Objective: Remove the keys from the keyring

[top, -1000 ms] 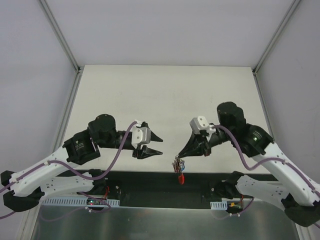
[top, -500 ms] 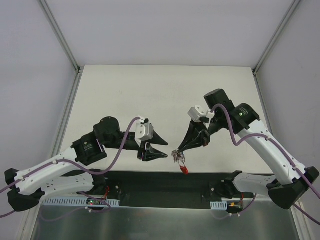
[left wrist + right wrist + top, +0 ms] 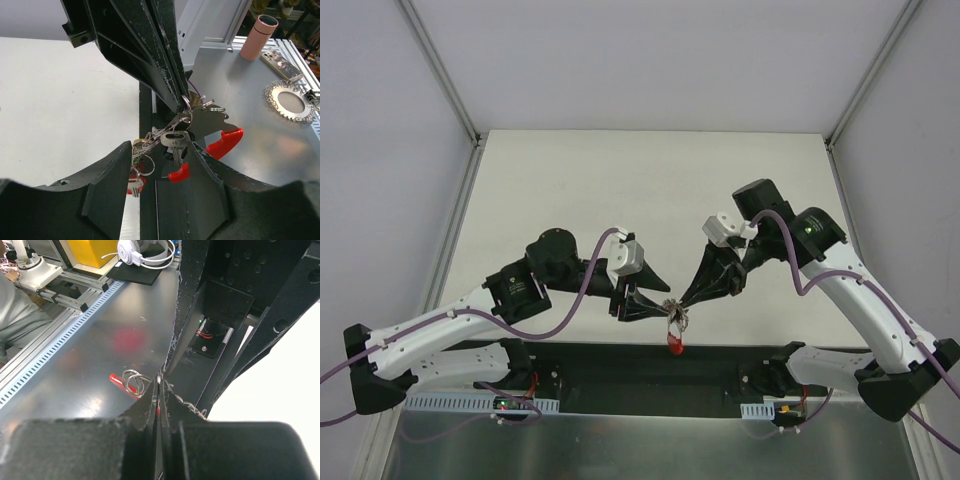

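Red-headed keys (image 3: 174, 141) dangle bunched from what seems the thin keyring (image 3: 188, 104).

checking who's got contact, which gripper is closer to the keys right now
Right. The right gripper is shut on the keys at their top; the left gripper stands open around them, not clamped.

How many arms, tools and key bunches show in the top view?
Arms: 2, left arm and right arm
Tools: 2, left tool and right tool
Key bunches: 1, the keys
Total: 5
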